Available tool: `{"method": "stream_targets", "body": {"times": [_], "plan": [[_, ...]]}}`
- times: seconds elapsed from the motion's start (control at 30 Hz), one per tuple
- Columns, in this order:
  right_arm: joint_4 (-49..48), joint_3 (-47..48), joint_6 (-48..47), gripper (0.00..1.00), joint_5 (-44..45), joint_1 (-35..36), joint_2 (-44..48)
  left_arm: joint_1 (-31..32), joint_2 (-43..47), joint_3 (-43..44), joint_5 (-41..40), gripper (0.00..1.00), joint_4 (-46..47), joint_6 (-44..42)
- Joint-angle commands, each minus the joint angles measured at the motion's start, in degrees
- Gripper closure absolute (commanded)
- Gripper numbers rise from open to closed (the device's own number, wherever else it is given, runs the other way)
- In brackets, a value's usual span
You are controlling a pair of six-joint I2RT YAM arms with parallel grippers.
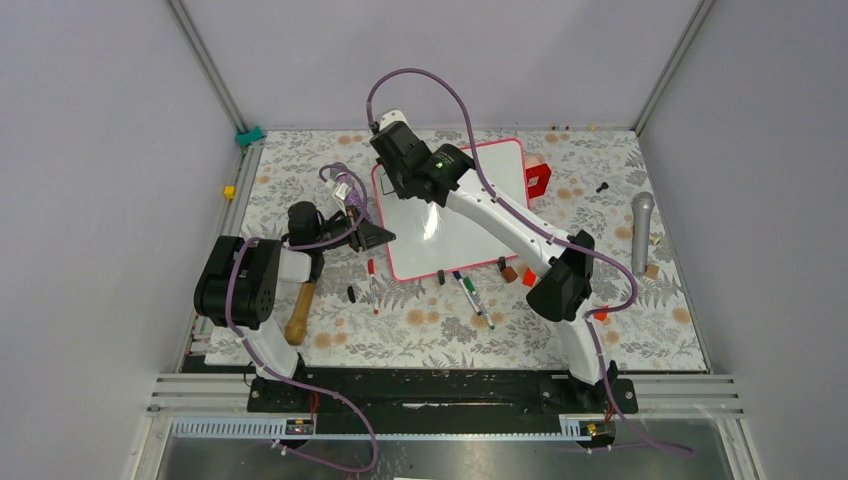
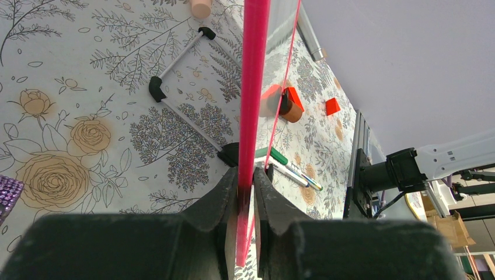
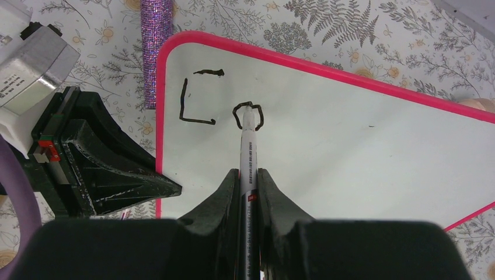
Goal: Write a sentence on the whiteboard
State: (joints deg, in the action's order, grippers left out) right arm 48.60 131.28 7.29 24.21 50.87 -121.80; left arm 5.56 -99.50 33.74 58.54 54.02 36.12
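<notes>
The whiteboard, white with a pink frame, lies tilted on the flowered table. My left gripper is shut on its left edge; the left wrist view shows the pink frame pinched between the jaws of this gripper. My right gripper is shut on a marker and hovers over the board's top left corner. The sentence is a black "C" and an "o", and the marker's tip rests on the "o".
A small red block stands by the board's far right corner. A grey microphone lies at the right. Loose markers and small blocks lie along the board's near edge. A wooden-handled tool lies by the left arm, a purple glittery stick beside the board.
</notes>
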Motion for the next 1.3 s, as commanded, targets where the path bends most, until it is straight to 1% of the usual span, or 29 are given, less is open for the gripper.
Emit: {"method": "stream_targets", "body": {"times": [0.0,0.2,0.3,0.6,0.87,1.27], "plan": [[-1.9,-1.2,-0.3,1.0,-1.2,-0.3,3.0,-0.3,-0.4,1.7,-0.5,1.0,2.7,-0.2],[-11.9,-15.5,-0.7,1.0,-0.8,-0.3,12.2,-0.3,-0.3,1.7,-0.5,1.0,2.7,-0.2],[-13.7,-18.3,-0.7,1.0,0.1,-0.4,14.4,-0.4,-0.3,1.6,-0.5,1.0,2.7,-0.2],[-13.4,-18.8,-0.2,1.0,0.6,-1.3,14.5,-0.4,-0.3,1.6,-0.5,1.0,2.7,-0.2],[-11.0,-14.7,0.3,1.0,0.2,-2.0,11.7,-0.4,-0.3,1.6,-0.6,1.0,2.7,-0.3],[-9.2,-11.5,0.4,1.0,-0.3,-2.3,9.0,-0.4,-0.4,1.6,-0.6,1.0,2.7,-0.3]]}}
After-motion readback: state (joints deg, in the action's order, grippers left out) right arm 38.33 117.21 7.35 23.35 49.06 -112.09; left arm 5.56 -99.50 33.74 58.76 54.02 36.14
